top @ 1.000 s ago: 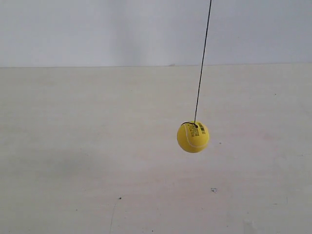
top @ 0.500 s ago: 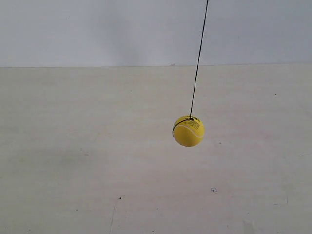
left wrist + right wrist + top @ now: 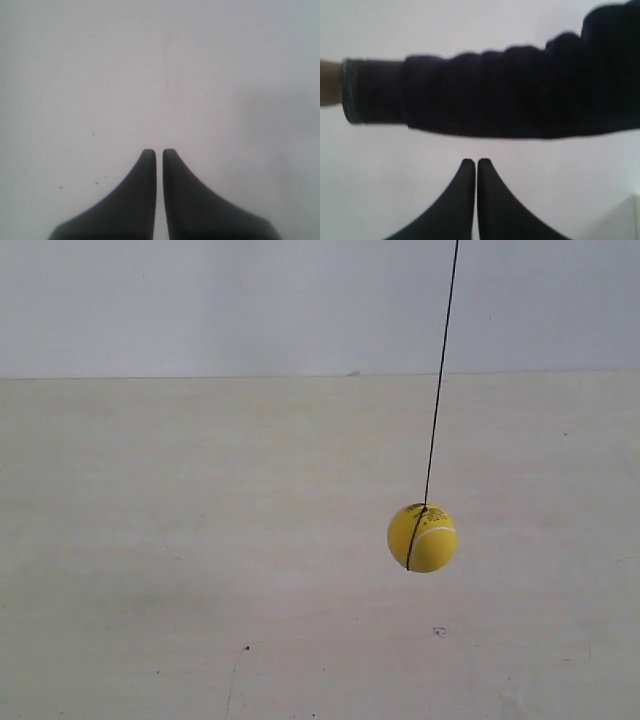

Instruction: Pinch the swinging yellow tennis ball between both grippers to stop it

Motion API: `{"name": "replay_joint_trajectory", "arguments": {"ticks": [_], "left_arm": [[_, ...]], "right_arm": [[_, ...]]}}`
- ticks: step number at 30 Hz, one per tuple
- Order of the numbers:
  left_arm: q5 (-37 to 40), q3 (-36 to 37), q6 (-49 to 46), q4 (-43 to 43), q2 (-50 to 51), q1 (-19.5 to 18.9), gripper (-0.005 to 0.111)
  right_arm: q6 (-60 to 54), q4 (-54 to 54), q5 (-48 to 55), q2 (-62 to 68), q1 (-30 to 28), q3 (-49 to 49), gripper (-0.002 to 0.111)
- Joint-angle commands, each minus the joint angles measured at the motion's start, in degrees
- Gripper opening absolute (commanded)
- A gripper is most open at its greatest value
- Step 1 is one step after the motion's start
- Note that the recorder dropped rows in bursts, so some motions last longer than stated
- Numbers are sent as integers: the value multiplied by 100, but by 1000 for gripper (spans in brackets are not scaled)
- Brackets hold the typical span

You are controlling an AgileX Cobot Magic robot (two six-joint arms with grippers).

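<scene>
Since half a second ago the yellow tennis ball (image 3: 422,537) has swung lower and toward the exterior view's right. It now hangs on its dark string (image 3: 440,380), in the picture just above the dark speck (image 3: 438,630) on the table (image 3: 200,540). Left gripper (image 3: 159,152): fingers drawn to a thin slit, holding nothing. Right gripper (image 3: 476,162): likewise closed and empty, with a blurred dark sleeve (image 3: 495,95) crossing beyond it.

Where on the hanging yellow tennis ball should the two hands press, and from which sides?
Pinch the yellow tennis ball at its widest middle, left hand and right hand coming level from opposite sides. It is round, so off-centre contact would likely slip, and the string occupies its top.
</scene>
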State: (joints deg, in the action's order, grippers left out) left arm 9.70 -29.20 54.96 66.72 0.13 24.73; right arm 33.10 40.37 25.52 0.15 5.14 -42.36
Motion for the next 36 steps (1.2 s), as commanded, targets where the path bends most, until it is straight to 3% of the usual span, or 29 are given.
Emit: {"name": "replay_joint_trajectory", "arguments": {"ticks": [1, 9, 36], "left_arm": [[-99, 287, 81, -100, -13, 48, 5], [-238, 323, 81, -130, -13, 48, 5], [-238, 323, 81, -130, -13, 48, 5]], "right_arm": [[-1223, -1611, 781, -15, 3, -34, 0], [-1480, -2946, 777, -15, 3, -34, 0], [-1595, -3076, 367, -15, 49, 42, 0]]}}
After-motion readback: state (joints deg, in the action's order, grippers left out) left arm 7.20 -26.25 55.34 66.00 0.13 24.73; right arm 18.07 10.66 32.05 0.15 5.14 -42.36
